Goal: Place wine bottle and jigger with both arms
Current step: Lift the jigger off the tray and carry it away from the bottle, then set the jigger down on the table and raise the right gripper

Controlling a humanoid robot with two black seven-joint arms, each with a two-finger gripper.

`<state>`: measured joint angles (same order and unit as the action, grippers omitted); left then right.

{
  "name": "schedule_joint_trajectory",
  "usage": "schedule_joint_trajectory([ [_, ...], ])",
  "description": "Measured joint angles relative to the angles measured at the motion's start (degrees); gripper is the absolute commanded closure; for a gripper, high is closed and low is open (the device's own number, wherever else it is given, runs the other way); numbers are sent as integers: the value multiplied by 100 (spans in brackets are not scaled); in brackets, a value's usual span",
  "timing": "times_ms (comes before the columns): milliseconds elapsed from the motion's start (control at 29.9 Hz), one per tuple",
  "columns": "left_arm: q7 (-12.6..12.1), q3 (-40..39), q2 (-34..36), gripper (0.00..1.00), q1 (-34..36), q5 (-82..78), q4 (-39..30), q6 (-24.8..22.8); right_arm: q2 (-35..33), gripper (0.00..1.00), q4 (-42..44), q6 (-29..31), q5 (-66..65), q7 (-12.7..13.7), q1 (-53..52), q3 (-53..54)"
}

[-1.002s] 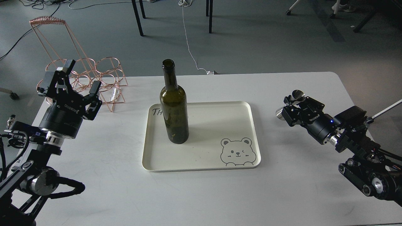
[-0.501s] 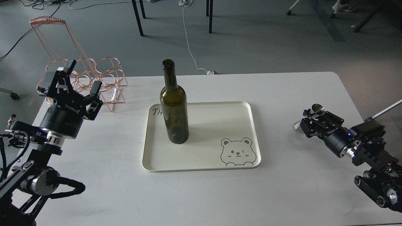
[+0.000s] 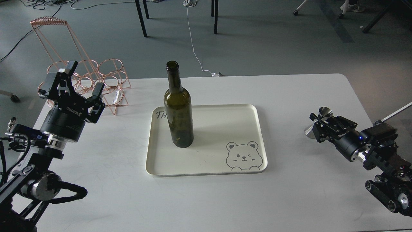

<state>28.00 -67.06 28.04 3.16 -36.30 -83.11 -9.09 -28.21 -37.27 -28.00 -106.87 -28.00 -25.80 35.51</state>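
Observation:
The wine bottle (image 3: 178,112) stands upright on the left part of the cream tray (image 3: 248,111), with nothing holding it. My left gripper (image 3: 75,84) is open and empty, raised at the table's left edge, well left of the bottle. My right gripper (image 3: 318,124) is low over the table at the right, beyond the tray, and is shut on the waist of the silver jigger (image 3: 325,112). The jigger is nearly upright, and its lower cone is at the table surface.
A copper wire bottle rack (image 3: 96,82) stands at the table's back left, just behind my left gripper. The tray has a bear drawing (image 3: 243,156) at its front right corner. The white table (image 3: 206,199) ends close to my right arm.
My right arm has moved down and to the right with the jigger, from above the table to the table surface, and the jigger has turned more upright. The left arm and bottle have not moved.

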Motion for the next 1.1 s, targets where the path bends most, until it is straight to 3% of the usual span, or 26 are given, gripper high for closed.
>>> schedule_joint_trajectory([
  [368, 0, 17, -9, 2, 0, 0, -4, -4, -626, 6, -560, 0, 80, -1, 261, -10],
  [702, 0, 25, -18, 2, 2, -1, -5, -4, -2428, 4, -2101, 0, 712, -2, 1245, -588],
  [869, 0, 51, -12, 2, 2, 0, -4, -4, -3138, 3, -3481, 0, 2230, 0, 1369, -1071],
  [1103, 0, 71, 13, 2, 1, -9, -4, 3, -3147, 3, -5001, 0, 4631, 0, 793, -1060],
])
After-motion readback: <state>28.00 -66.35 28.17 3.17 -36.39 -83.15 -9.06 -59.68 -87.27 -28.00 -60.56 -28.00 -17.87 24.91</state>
